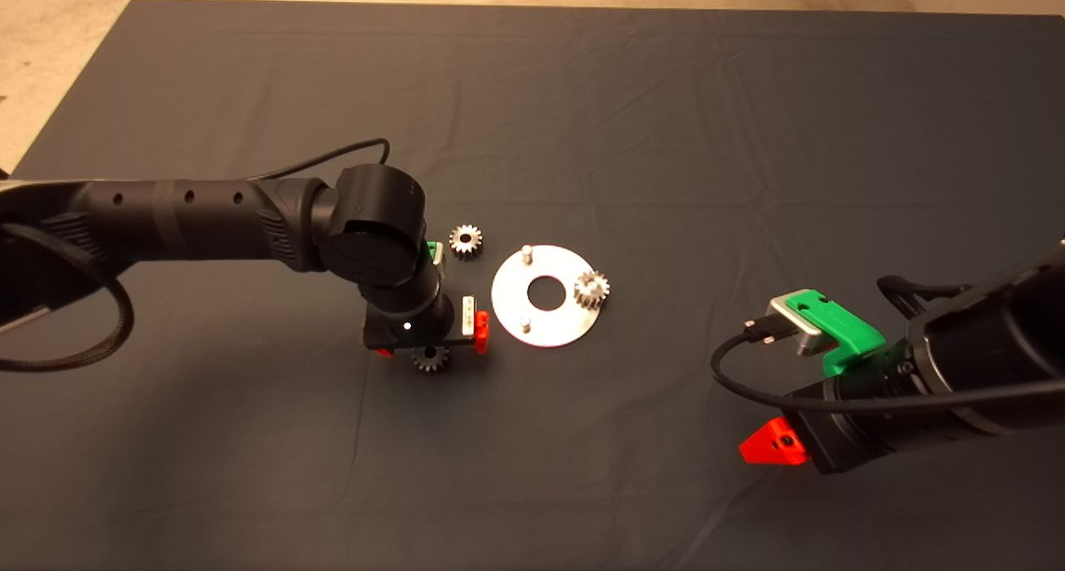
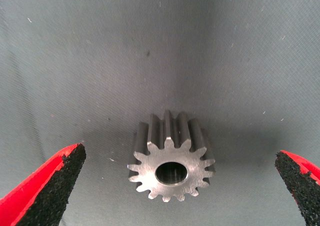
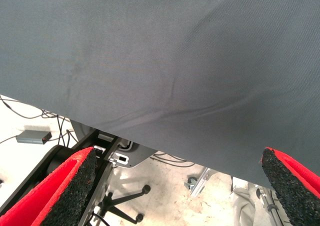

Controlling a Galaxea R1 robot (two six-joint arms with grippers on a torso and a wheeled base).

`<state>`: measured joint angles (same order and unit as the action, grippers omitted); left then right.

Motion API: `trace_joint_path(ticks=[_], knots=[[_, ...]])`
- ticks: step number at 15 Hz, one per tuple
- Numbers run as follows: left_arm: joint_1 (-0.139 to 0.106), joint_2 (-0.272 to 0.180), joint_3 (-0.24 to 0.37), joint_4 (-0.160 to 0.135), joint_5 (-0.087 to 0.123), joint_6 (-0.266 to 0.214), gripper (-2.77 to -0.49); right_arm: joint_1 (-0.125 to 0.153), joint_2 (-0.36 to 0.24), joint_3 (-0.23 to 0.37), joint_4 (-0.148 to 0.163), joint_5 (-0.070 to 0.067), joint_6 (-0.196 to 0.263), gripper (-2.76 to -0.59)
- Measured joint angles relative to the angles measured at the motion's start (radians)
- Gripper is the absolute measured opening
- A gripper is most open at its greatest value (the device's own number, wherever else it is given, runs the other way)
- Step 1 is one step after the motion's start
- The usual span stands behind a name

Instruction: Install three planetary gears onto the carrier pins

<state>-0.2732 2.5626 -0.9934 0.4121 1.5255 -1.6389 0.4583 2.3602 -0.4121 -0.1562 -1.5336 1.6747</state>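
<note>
1. One planetary gear (image 1: 591, 289) already sits on the carrier disc (image 1: 547, 325) at its right rim, apparently seated over the third pin, though the pin itself is hidden under it, so I judge that from the position only.
2. Two carrier pins stand bare: the far pin (image 1: 526, 253) and the near pin (image 1: 525, 322), on either side of the disc's centre hole.
3. The step in hand, as I read it, is picking up the second gear. The left gripper (image 1: 430, 344) hangs over a loose gear (image 1: 431, 358) that lies on the dark mat (image 1: 666, 121) just left of the disc.
4. In the left wrist view the same gear (image 2: 171, 156) lies flat, bore up, between the two black pads (image 2: 55, 186), which stand wide apart and do not touch it.
5. The next move calls for lowering until the pads flank the teeth, closing squarely on them, then carrying the gear to a bare pin with the bore lined up over it.
6. The third gear (image 1: 466, 240) lies on the mat beyond the left arm, near the disc's far-left edge, untouched.
7. The right gripper (image 1: 774, 444) waits at the mat's near right, well apart from the disc; its fingers (image 3: 60, 191) are spread wide and hold nothing.
8. The disc is the only holder here: it carries one gear.
</note>
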Motion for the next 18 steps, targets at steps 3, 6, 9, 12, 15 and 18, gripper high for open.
trace_joint_path(ticks=[3,6,9,12,15,18], knots=[[0.006,-0.003,0.0,0.0,0.0,0.003,-0.6,0.0,0.0,0.002,0.0,0.0,0.0,-0.89],[0.011,-0.004,0.0,0.0,0.0,0.003,-0.73,0.0,0.0,0.003,0.0,0.0,0.0,-0.89],[0.011,-0.011,0.0,0.0,0.0,0.004,-0.85,0.0,0.0,0.003,0.001,0.0,0.001,-0.89],[0.011,-0.017,0.0,0.0,0.0,0.004,-0.93,0.0,0.0,0.003,0.001,0.0,0.001,-0.89],[0.011,-0.023,0.002,0.0,0.0,0.004,-1.04,0.0,0.0,0.003,0.001,0.0,0.001,-0.89],[0.016,-0.022,0.006,0.001,0.0,0.007,-1.18,0.001,0.0,0.003,0.001,0.0,0.001,-0.89]])
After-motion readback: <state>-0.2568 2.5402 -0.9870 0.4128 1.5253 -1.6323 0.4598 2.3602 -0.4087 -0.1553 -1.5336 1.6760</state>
